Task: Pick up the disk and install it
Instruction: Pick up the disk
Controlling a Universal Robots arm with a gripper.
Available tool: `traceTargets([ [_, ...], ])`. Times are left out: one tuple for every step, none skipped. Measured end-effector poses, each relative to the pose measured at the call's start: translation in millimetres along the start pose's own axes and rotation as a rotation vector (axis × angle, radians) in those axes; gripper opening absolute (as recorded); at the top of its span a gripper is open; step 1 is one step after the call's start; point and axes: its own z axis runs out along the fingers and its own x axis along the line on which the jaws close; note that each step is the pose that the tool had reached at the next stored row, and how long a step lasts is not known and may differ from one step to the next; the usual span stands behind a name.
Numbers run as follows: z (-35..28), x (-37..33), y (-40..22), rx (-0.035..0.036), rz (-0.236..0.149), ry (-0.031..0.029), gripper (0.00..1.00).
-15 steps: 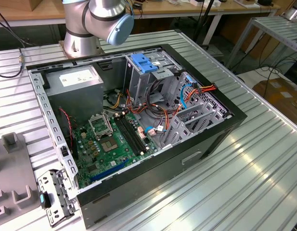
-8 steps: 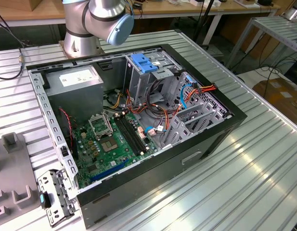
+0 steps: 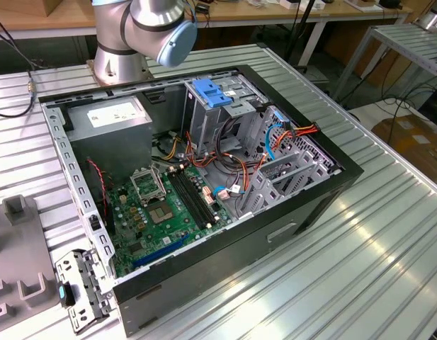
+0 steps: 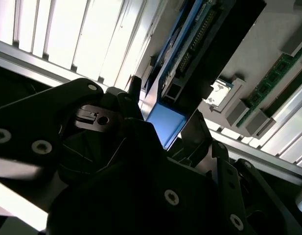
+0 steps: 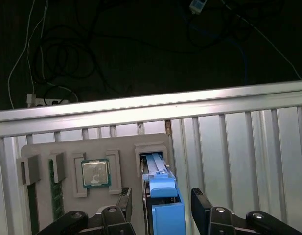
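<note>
Exterior view, starting at the exterior view's left: I see a grey moulded plastic tray lying on the slatted aluminium table. Just beside it is a loose black-and-silver metal bracket panel, which leans at the corner of the open black computer case.

Inside the case:
- a big grey metal box with a white label
- a green motherboard below the box
- a silver metal cage with a wide ridged blue plastic clip on top, further toward the exterior view's right
- red, orange and blue cables next to the cage

The silver-and-blue robot arm has its base on the table behind the case.

In the first wrist view, the tray holds two green memory sticks in their own slots. Next comes a square silver processor chip in a recess. Beside that, the flat grey disk with bright blue plastic rails stands on edge in its slot.

The black gripper straddles the disk, one of its fingers on each side. I read a dark gap between each finger and the blue rails, so the jaws are apart and nothing is clamped. The disk sits in the tray slot, well away from the cage.

In the second wrist view, the disk's blue rail end sits between the dark fingers, with the tray pockets beyond.
</note>
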Motion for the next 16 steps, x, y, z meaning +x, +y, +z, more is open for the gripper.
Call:
traceTargets([
  [1.2, 0.0, 0.0, 0.0, 0.001, 0.0, 0.6],
  [1.2, -0.1, 0.1, -0.0002, 0.001, 0.0001, 0.6],
  [1.3, -0.1, 0.1, -0.0002, 0.001, 0.0001, 0.6],
  [1.3, -0.1, 0.1, -0.0002, 0.001, 0.0001, 0.6],
  [1.3, -0.1, 0.1, -0.0001, 0.001, 0.0001, 0.6],
  [1.3, -0.1, 0.0, -0.0001, 0.001, 0.0001, 0.6],
  [1.4, -0.1, 0.1, -0.0001, 0.001, 0.0001, 0.6],
  [1.4, -0.1, 0.1, -0.0001, 0.001, 0.0, 0.6],
  [1.4, -0.1, 0.1, 0.0, 0.001, 0.0001, 0.6],
  [1.4, -0.1, 0.1, 0.0, 0.001, 0.0, 0.58],
  [1.5, -0.1, 0.1, 0.0, 0.001, 0.0, 0.51],
  [1.7, -0.1, 0.1, 0.0, 0.001, 0.0, 0.51],
  [2.0, -0.1, 0.0, 0.0001, 0.001, 0.0, 0.51],
  [2.5, -0.1, 0.0, 0.0002, 0.001, -0.0001, 0.51],
  [3.5, 0.0, 0.0, 0.0001, 0.001, -0.0001, 0.51],
  [4.8, 0.0, 0.0, 0.0, 0.001, 0.0, 0.51],
])
